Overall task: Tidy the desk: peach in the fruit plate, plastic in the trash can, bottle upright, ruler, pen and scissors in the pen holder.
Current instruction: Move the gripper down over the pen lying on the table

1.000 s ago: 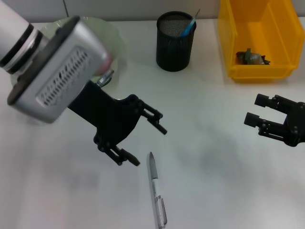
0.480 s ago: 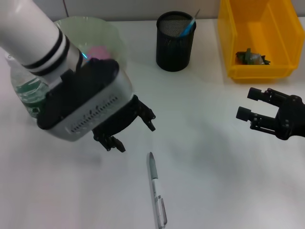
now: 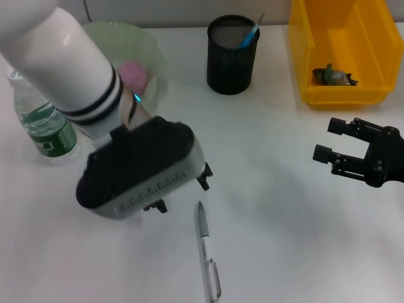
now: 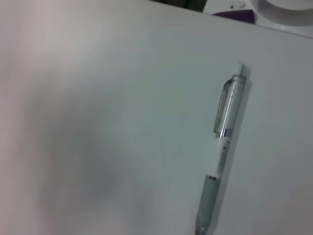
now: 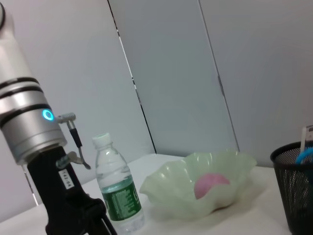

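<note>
i see my left pincer [image 3: 183,189] low over the bench [image 3: 284,240], just beside the pen [image 3: 207,252]; its housing hides most of the fingers, but the tips show and they stand open. the pen lies flat. my right pincer [image 3: 328,140] hangs spread, holding nothing. the peach [image 3: 134,72] sits in the fruit plate [image 3: 148,47], the bottle [image 3: 44,123] upright.

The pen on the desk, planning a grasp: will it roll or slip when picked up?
The pen lies flat; its round barrel would probably roll if nudged, though the clip may stop it. It looks stiff, light and smooth, so possibly slippery.
</note>
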Robot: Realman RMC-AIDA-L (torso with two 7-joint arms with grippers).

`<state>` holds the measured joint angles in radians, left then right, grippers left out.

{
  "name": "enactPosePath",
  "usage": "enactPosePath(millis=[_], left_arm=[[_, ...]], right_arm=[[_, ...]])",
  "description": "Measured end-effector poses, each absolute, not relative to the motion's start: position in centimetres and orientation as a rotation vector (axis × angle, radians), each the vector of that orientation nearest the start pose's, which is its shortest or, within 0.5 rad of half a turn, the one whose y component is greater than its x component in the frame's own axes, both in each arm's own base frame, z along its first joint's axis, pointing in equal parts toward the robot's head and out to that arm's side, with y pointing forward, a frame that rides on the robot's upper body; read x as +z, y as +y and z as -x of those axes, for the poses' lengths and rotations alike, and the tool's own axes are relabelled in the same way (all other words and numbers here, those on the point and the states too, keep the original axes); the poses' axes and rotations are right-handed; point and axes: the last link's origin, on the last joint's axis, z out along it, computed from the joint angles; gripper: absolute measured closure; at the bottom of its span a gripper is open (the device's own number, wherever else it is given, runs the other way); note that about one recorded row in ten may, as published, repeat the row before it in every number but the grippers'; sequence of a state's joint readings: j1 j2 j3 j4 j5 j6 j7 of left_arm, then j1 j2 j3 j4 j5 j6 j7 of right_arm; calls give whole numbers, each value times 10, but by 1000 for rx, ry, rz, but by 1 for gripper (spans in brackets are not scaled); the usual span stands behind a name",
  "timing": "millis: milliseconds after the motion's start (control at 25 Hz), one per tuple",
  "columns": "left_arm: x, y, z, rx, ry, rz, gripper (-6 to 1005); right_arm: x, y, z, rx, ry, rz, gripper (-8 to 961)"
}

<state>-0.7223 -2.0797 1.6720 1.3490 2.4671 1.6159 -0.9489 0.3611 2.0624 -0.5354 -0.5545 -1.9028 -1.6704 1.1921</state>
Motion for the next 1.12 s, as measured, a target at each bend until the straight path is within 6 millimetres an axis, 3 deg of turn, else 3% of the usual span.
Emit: enactPosePath(millis=[560, 1120], left_arm=[[-65, 304, 102, 672, 2029, 2642, 218], [-78, 290, 110, 693, 2118, 2655, 224]], right_arm=[[11, 282, -309, 868, 672, 2528, 176], [11, 283, -309, 845, 660, 2551, 176]])
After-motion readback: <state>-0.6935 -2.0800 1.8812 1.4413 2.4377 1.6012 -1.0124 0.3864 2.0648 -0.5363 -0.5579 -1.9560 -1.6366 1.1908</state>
